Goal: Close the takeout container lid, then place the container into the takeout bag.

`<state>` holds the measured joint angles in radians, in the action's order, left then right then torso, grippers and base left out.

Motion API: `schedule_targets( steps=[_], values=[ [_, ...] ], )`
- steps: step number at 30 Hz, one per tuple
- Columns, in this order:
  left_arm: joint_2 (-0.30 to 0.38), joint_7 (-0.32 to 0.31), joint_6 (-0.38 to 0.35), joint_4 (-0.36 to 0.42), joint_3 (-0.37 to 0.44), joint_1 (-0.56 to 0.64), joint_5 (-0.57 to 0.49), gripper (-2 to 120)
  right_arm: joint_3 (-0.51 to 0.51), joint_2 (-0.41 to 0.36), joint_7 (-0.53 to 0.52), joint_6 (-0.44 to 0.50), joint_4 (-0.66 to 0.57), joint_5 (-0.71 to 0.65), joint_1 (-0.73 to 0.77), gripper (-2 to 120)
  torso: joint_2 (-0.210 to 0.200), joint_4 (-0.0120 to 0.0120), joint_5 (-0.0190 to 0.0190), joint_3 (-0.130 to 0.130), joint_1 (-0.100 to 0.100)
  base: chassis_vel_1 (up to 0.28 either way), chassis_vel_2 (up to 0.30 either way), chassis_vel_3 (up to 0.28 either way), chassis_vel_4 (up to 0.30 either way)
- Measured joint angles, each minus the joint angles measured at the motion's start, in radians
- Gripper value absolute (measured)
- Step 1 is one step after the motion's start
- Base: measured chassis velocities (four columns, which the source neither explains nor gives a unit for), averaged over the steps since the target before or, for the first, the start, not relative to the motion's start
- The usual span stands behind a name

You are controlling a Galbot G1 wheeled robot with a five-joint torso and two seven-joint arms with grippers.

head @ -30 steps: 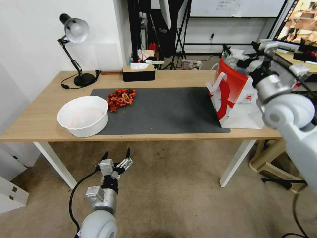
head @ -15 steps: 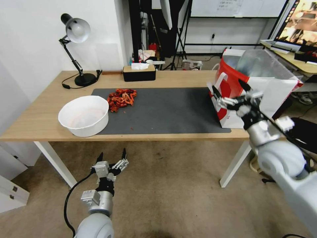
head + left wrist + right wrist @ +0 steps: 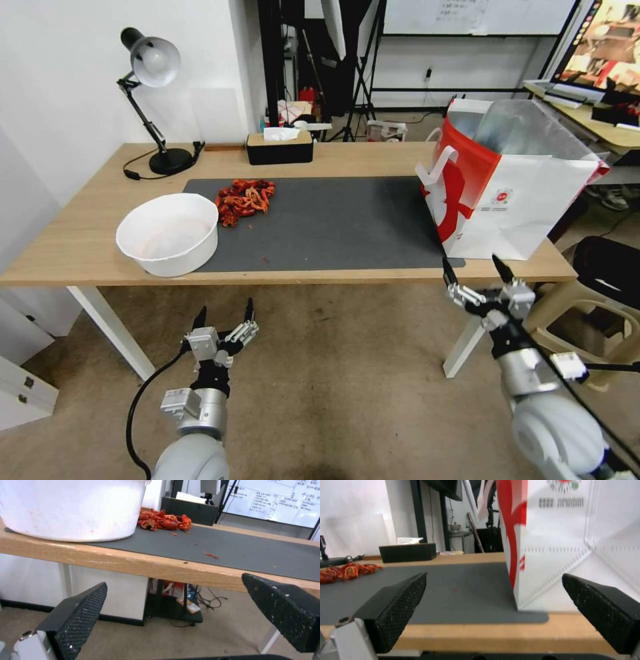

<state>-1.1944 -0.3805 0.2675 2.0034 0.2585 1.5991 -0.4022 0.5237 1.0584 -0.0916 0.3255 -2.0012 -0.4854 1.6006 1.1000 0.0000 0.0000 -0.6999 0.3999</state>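
The takeout bag (image 3: 507, 193) stands upright and open on the table's right end, red and white with a white handle and silvery lining. It rises close ahead in the right wrist view (image 3: 546, 542). The takeout container and its lid are out of view. My right gripper (image 3: 473, 267) hangs open and empty just in front of the table's front edge, in front of the bag, its black pads (image 3: 396, 600) wide apart. My left gripper (image 3: 225, 308) is open and empty in front of the front edge, near the bowl's side, with its fingers (image 3: 80, 615) spread.
A big white bowl (image 3: 168, 233) sits at the front left, half on the dark mat (image 3: 333, 223). A pile of red crayfish shells (image 3: 243, 195) lies behind it. A desk lamp (image 3: 150, 67) and a black tissue box (image 3: 279, 147) stand at the back. A stool (image 3: 600, 280) stands at the right.
My right gripper has come down from above the bag's mouth, past the bag's front, to in front of the table edge. The left gripper has risen slightly.
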Motion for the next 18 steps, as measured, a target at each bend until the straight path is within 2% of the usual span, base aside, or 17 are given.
schedule_targets(
  steps=[9, 18],
  values=[
    [-0.010, 0.020, 0.047, -0.011, 0.006, 0.009, 0.013, 100, -0.035, 0.047, 0.005, 0.021, 0.051, 0.003, 0.003, 100, 0.000, 0.0000, -0.0001, 0.000, 0.000, 0.000, 0.000, 0.000, 0.000],
    [-0.013, 0.019, 0.050, -0.011, 0.006, 0.011, 0.019, 100, -0.042, 0.053, 0.007, 0.025, 0.060, -0.001, -0.001, 100, 0.000, 0.0000, -0.0001, 0.000, 0.000, 0.000, 0.000, 0.000, 0.000]
  ],
)
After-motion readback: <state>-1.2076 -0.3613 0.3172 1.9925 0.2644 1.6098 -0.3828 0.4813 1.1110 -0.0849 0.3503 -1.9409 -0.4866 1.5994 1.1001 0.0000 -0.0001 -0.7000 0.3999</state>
